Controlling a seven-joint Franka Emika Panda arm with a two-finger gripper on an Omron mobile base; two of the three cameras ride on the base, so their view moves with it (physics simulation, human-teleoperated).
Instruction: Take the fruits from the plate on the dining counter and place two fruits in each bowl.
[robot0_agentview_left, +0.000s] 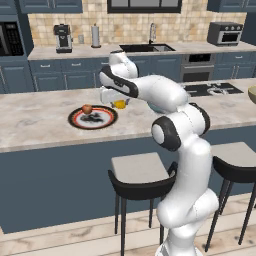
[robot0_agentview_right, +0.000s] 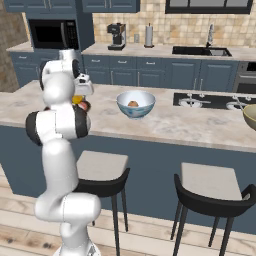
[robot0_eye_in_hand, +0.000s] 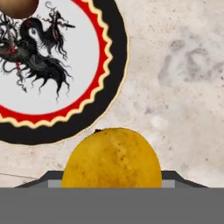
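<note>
Landmark: the plate (robot0_agentview_left: 93, 118), round, with a dark rim, a red ring and a white centre bearing dark markings, lies flat on the dining counter (robot0_agentview_left: 40, 122).
Gripper: the gripper (robot0_agentview_left: 119, 104) hangs over the counter just beside the plate, on the side toward the light blue bowl; its fingers are pinched on the yellow fruit.
Held fruit: the lemon-like yellow fruit (robot0_eye_in_hand: 112, 158) sits between the fingertips, close under the hand camera; in the hand view it is off the plate's rim, over bare marble. From the left base view it shows as a yellow spot (robot0_agentview_left: 119, 104) under the white hand, above the counter top.
Fruit on the plate: one reddish-brown apple-like fruit (robot0_agentview_left: 87, 108) rests on the plate, at the far part of its white centre, well apart from the gripper; in the hand view its edge shows at the top left corner (robot0_eye_in_hand: 17, 6).
Light blue bowl: the light blue and white bowl (robot0_agentview_right: 136, 104) stands upright on the counter, farther from the plate than the gripper, mostly hidden by the arm in the left base view.
Fruit in that bowl: one brownish-orange round fruit (robot0_agentview_right: 133, 104) lies at its bottom; which fruit it is cannot be told.
Olive bowl: the yellow-green bowl (robot0_agentview_right: 249, 116) stands at the counter's far end, well apart from the plate; its inside is not visible.
</note>
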